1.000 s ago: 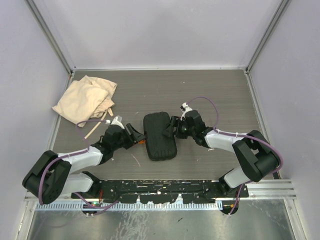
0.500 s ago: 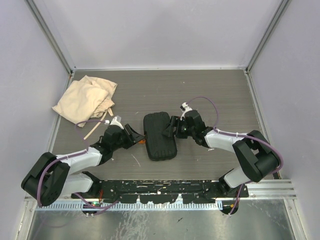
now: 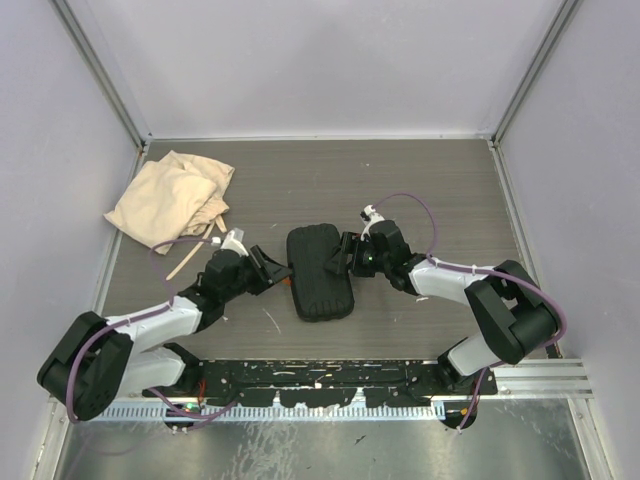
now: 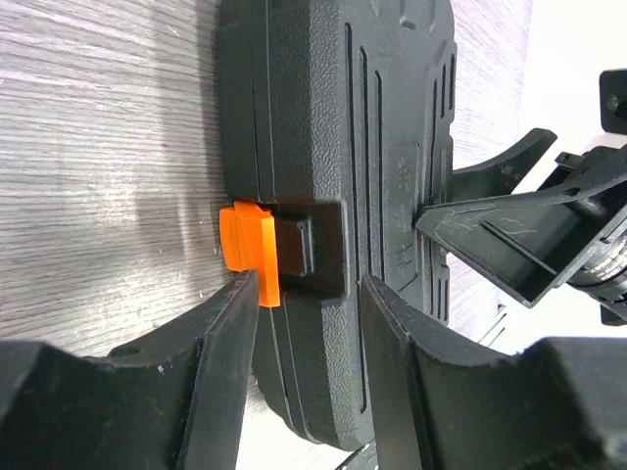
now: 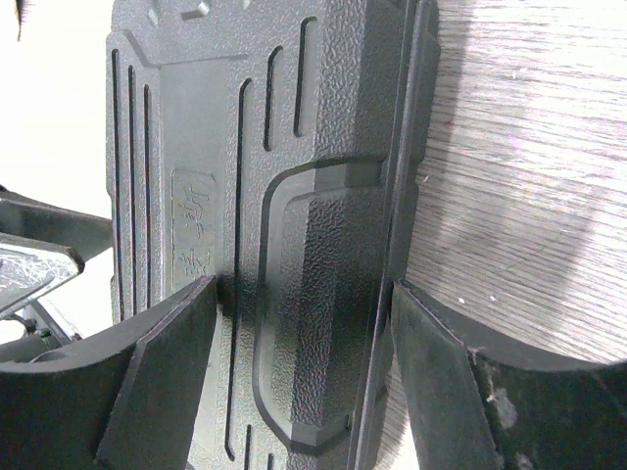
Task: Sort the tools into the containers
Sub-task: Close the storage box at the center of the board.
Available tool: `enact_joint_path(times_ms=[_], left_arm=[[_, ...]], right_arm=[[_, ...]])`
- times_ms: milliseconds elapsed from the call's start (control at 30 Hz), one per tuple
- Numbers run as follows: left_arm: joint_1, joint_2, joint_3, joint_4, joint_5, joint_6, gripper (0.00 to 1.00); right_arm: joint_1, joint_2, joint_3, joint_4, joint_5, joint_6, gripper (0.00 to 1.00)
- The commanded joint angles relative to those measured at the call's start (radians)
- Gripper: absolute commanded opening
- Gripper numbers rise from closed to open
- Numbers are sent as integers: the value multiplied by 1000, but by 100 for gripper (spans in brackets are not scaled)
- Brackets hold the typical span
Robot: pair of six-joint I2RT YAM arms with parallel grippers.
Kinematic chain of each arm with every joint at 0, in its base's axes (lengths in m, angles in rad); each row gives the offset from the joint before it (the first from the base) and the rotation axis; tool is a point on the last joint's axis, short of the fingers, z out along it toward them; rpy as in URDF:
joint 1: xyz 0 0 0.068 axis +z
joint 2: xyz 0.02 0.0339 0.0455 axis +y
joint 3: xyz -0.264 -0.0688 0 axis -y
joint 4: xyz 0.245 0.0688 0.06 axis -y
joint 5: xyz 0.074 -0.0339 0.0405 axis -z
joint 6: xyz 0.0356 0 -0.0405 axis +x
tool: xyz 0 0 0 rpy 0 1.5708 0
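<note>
Closed black case (image 3: 320,272) in middle of worktop (image 3: 430,180). Left hand (image 4: 312,294) open, fingers straddling orange latch (image 4: 250,250), gripping nothing. Right hand (image 5: 304,294) closed on case's opposite edge.

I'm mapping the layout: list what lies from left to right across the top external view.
beige cloth bag → left pincer → black case → right pincer

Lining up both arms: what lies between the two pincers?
The closed black case lies between the left pincer and the right pincer, per the top view.
</note>
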State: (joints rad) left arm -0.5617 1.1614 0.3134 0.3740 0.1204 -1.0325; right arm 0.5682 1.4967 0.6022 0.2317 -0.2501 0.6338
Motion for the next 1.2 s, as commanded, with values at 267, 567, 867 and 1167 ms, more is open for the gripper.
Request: enact_joint_path(times_ms=[267, 567, 867, 1167], left_arm=[[-3, 92, 19, 156, 49, -18, 46], [-3, 149, 16, 196, 45, -31, 45], [-3, 66, 9, 94, -17, -10, 44], [-3, 46, 0, 67, -34, -3, 43]], right_arm=[[16, 63, -52, -229, 57, -84, 73], [15, 63, -53, -229, 57, -82, 73], [15, 72, -54, -221, 48, -83, 73], [16, 81, -50, -213, 41, -80, 73]])
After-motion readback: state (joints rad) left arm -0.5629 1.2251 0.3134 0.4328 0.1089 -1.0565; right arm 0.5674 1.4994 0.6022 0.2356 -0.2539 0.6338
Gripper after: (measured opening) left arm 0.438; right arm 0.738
